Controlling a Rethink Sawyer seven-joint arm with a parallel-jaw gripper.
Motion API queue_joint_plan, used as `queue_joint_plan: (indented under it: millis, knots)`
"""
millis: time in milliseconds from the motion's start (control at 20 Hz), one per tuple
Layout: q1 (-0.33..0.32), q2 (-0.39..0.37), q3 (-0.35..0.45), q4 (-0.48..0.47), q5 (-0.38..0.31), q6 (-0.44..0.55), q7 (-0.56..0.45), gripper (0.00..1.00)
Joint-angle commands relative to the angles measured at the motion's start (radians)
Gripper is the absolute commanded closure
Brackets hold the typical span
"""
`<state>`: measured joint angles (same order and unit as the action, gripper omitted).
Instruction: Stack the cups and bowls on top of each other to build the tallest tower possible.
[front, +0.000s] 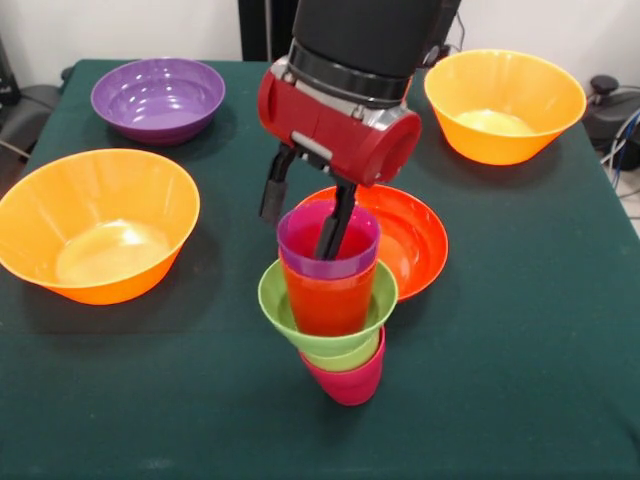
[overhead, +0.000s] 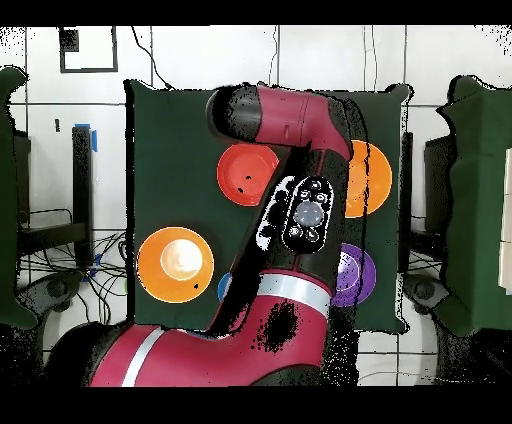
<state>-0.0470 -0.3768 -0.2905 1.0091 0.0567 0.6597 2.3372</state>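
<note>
Fingers: my gripper (front: 308, 215) hangs tilted over the tower (front: 330, 315), fingers spread; the left finger dips inside the purple cup (front: 328, 240), the right finger stands outside its rim on the right. They straddle the cup's wall and I see no pinch yet.

Key relation: the purple cup lies directly below me, mouth up, its long axis upright and my fingers tilted from it. I judge that the next move turns on this right wall between the fingers: shut on it, or lift clear.

Tower: near the middle of the tabletop (front: 520, 330), near side in the front view. From the bottom: crimson cup (front: 352, 378), lime cup (front: 345, 356) in it, small lime bowl (front: 278, 300) above, orange-red cup (front: 328, 298) seated in that bowl, purple cup nested on top.

Containers, as seen in the front view: red-orange bowl (front: 410, 235) just behind the tower, nothing in it. Left orange bowl (front: 100, 225), far-right orange bowl (front: 505, 105) and far-left purple bowl (front: 158, 98) hold nothing and stand well apart from the tower.

Overhead: my arm (overhead: 290, 215) hides the tower; a sliver of blue bowl (overhead: 223, 288) shows beside it.

Risk: the column looks slim under a wide bowl, so I judge that a sideways nudge could tip it.
</note>
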Motion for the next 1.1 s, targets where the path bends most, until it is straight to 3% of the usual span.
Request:
queue_joint_plan:
  millis: [50,1100]
  knots:
    - [0.027,-0.024,0.107,0.041,-0.003,0.171,-0.034,0.0]
    - [0.035,-0.05,0.102,0.064,-0.017,0.174,-0.016,0.0]
